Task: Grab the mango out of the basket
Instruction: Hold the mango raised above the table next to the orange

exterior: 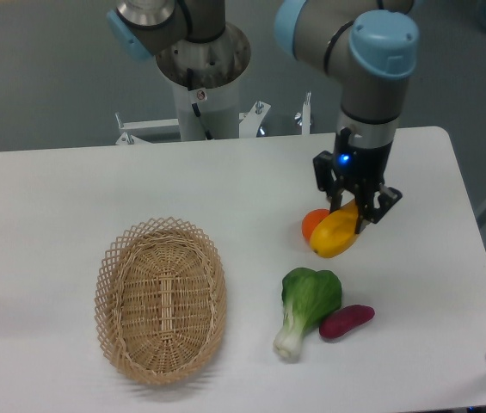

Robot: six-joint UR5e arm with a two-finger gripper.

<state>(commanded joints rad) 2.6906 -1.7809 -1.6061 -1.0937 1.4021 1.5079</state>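
Note:
The yellow-orange mango (335, 237) hangs in the air at the right of the table, with my gripper (353, 211) shut on its upper end. It partly covers a round orange citrus (313, 224) behind it. The tan wicker basket (161, 297) lies at the front left of the table, well to the left of the gripper, and holds nothing.
A green bok choy (306, 306) and a purple tuber (346, 321) lie just below the held mango near the front of the table. The robot's base (201, 77) stands behind the table's far edge. The table's right edge is close to the arm.

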